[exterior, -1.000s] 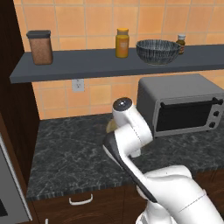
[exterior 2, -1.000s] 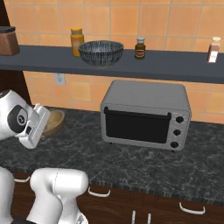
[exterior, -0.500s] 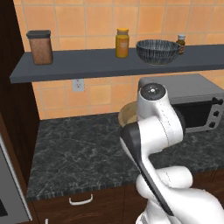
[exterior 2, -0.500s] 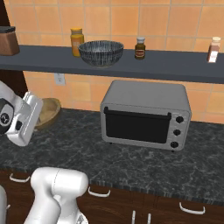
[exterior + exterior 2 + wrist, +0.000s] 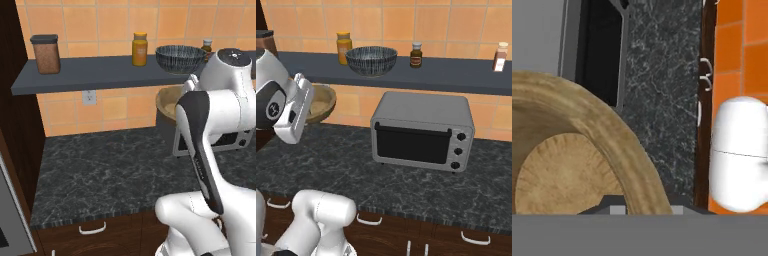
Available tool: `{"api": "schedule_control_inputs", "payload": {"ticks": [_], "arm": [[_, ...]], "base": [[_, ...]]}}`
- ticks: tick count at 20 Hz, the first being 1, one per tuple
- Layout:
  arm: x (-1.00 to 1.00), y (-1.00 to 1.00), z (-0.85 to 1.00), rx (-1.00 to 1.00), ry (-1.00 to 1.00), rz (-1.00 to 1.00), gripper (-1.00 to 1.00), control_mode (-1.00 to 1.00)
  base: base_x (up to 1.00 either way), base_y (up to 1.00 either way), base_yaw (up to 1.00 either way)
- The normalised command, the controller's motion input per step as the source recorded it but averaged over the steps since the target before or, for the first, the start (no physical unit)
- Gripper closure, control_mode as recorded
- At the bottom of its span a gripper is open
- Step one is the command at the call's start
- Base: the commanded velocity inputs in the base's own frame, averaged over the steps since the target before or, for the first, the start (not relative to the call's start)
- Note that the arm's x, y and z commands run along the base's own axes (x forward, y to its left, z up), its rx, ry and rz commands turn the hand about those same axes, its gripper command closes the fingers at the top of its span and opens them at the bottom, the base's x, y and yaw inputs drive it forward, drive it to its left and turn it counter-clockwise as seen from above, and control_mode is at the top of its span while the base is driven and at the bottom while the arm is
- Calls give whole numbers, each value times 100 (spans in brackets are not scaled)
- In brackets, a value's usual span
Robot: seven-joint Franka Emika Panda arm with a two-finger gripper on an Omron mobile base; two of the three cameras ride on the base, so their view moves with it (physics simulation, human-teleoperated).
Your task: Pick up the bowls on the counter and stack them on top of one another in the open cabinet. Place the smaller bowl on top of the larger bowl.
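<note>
Tan bowl (image 5: 320, 102) held by rim in pincer (image 5: 643, 202), above bench (image 5: 406, 185); rigid, light, smooth — rim grip may slip.

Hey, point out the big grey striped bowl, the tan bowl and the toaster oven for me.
larger bowl (image 5: 371, 60): right base view, striped outer wall.
smaller bowl (image 5: 567, 175): hand view, inside bottom.
toaster oven (image 5: 413, 145): right base view, dark door glass.

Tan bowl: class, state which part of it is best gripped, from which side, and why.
Grip the rim of the tan bowl, from the open side, one finger inside, one outside: the wall is thin and the bowl looks too wide to span. The tool holds it so.
</note>
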Motion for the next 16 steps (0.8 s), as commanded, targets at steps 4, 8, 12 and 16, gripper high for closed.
{"api": "schedule_control_inputs", "payload": {"ticks": [4, 8, 12, 16], "arm": [[0, -44, 79, 11, -25, 13, 100, -100], [7, -46, 77, 14, -8, 8, 100, -100], [17, -42, 82, 12, 0, 5, 100, -100], [51, -31, 69, 5, -3, 3, 100, -100]], "base": [[0, 0, 0], [0, 0, 0], [0, 0, 0], [0, 0, 0]]}}
